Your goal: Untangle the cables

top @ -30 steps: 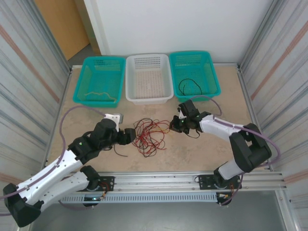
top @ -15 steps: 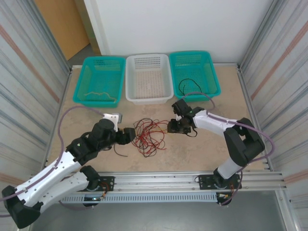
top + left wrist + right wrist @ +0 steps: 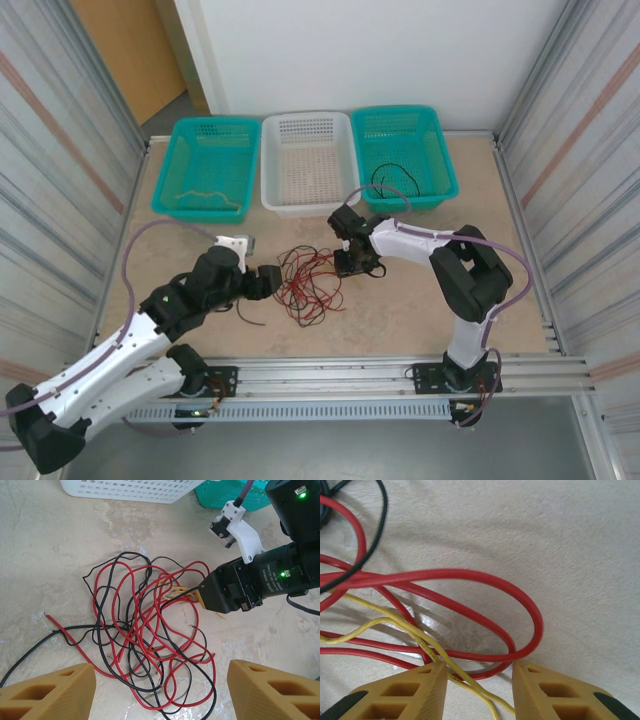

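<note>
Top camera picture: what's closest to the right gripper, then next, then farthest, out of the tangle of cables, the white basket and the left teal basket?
1. tangle of cables: just left of the right gripper, at its fingertips.
2. white basket: behind it, middle of the back row.
3. left teal basket: far back on the left.

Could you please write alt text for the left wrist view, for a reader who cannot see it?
A tangle of red and black cables lies on a beige table, between the left gripper's open fingers. The right gripper reaches in from the right, its tip at a yellow cable; a white basket and a teal basket stand behind.
</note>
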Robot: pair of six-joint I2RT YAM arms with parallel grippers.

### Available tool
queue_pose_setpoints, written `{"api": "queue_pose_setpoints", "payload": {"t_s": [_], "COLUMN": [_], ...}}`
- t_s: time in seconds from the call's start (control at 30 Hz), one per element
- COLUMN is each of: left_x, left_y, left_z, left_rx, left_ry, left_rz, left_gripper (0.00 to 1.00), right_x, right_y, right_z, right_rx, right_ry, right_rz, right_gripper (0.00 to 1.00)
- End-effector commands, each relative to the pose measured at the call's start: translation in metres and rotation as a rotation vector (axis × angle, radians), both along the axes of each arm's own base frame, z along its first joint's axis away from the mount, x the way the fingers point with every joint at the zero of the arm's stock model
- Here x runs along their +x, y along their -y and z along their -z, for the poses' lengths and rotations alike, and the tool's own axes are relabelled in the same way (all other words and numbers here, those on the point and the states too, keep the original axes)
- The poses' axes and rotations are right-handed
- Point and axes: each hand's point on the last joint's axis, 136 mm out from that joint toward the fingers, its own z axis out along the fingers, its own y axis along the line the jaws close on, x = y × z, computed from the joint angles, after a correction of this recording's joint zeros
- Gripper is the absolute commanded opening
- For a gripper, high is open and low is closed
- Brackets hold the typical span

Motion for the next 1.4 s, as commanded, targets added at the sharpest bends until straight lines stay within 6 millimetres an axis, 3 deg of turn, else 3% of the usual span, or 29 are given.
{"api": "queue_pose_setpoints", "payload": {"t_s": [0.0,0.5,0.67,0.8,1.0,1.17,1.37], "left_x": [0.001,-0.001,-0.001,-0.001,0.000,-0.001,-0.001], "left_y": [-0.001,-0.003,-0.006,-0.006,-0.005,-0.004,-0.003], "left_z": [-0.008,-0.005,-0.004,-0.003,-0.005,-0.004,-0.001], "left_rx": [-0.004,-0.009,-0.004,-0.003,-0.008,-0.012,-0.017], "left_ry": [0.005,0.000,0.000,-0.001,0.002,-0.003,-0.013], "left_rz": [-0.001,-0.006,-0.014,-0.014,-0.015,-0.013,-0.013], "left_gripper": [0.71,0.71,0.71,0.71,0.71,0.71,0.71], "right_x": [-0.007,-0.025,-0.027,-0.028,-0.033,-0.023,-0.026], "right_y": [0.007,0.011,0.013,0.013,0.009,0.019,0.012], "right_z": [0.007,0.001,-0.012,-0.021,-0.011,-0.004,0.002], "right_rx": [-0.047,0.025,0.066,0.125,0.177,0.152,0.144], "right_ry": [-0.032,-0.047,-0.028,-0.033,-0.088,-0.080,-0.104], "right_rz": [-0.020,0.021,0.047,0.064,0.063,0.096,0.055], "right_gripper": [0.34,0.29,0.34,0.32,0.29,0.35,0.36]}}
